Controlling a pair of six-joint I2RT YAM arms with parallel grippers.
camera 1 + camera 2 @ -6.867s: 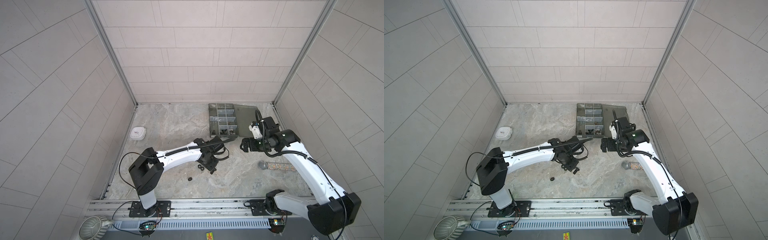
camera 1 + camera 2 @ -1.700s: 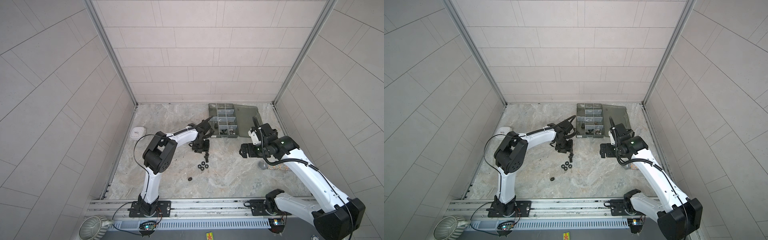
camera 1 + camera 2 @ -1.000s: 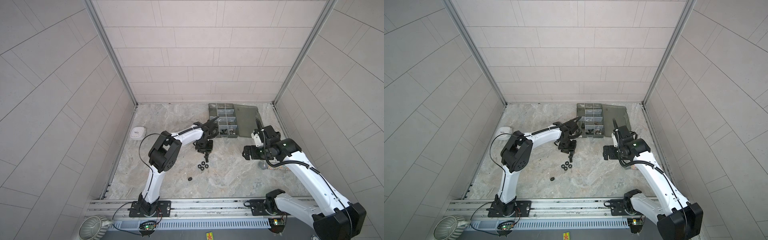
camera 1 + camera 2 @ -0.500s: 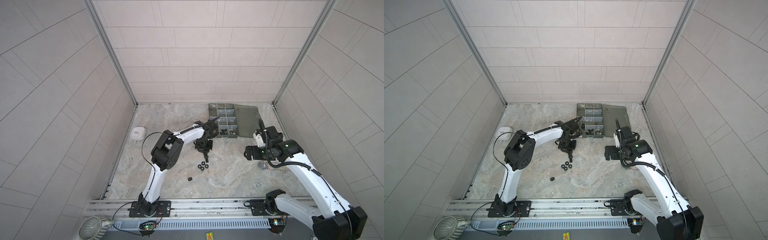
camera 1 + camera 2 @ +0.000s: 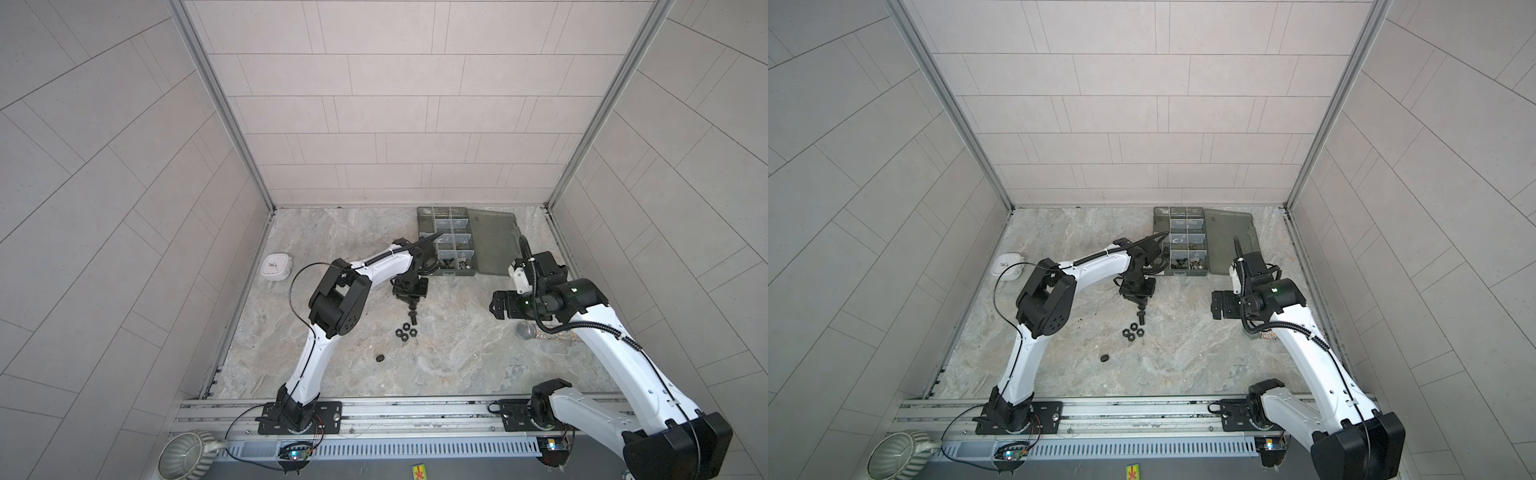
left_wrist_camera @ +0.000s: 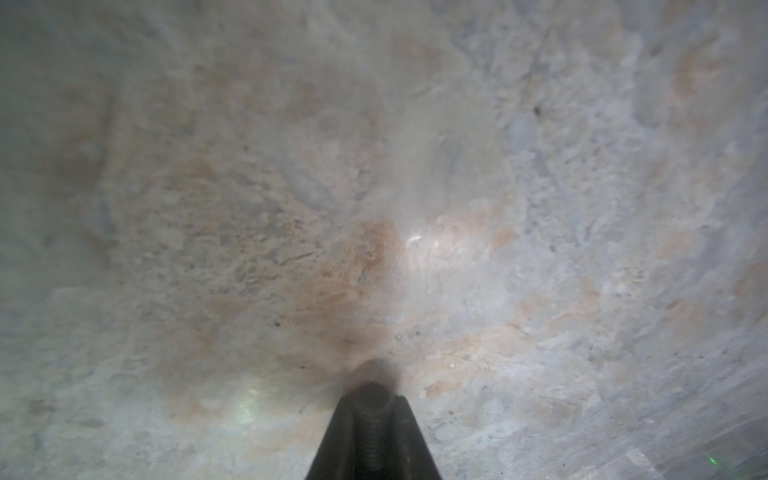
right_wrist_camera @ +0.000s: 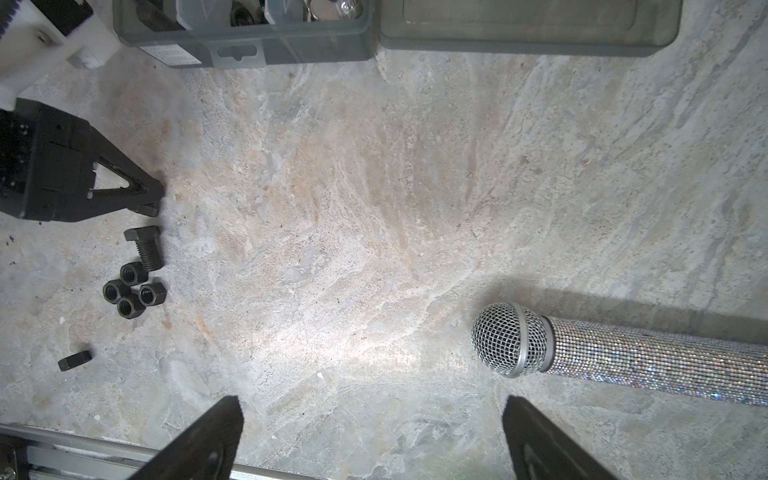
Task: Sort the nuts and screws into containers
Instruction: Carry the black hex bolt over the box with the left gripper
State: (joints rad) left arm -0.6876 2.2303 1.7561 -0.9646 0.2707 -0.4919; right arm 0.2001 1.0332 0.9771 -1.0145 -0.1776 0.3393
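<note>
My left gripper point(image 5: 411, 300) point(image 6: 374, 397) points down at the marble floor, shut on a black screw point(image 6: 372, 419) whose threaded shank shows between the fingers. A second screw point(image 5: 412, 316) point(image 7: 144, 247) lies just in front of its tips. Beside that screw sit several black hex nuts point(image 5: 405, 332) point(image 7: 133, 291), and a single nut point(image 5: 379, 358) point(image 7: 75, 360) lies farther toward the rail. The smoky-grey organizer box with its containers point(image 5: 420, 232) point(image 7: 291, 45) stands open at the back. My right gripper point(image 5: 496, 305) point(image 7: 372, 405) hovers open over bare floor with nothing between its fingers.
A glittery microphone point(image 5: 527, 331) point(image 7: 511, 345) lies on the floor under the right arm. A small white clock point(image 5: 275, 266) sits by the left wall. A ribbed grey mug point(image 5: 187, 455) stands outside the rail at the front left. The box lid point(image 5: 494, 241) lies flat.
My left gripper has closed on a screw at the floor. The right arm has drifted slightly rightward and stays open.
</note>
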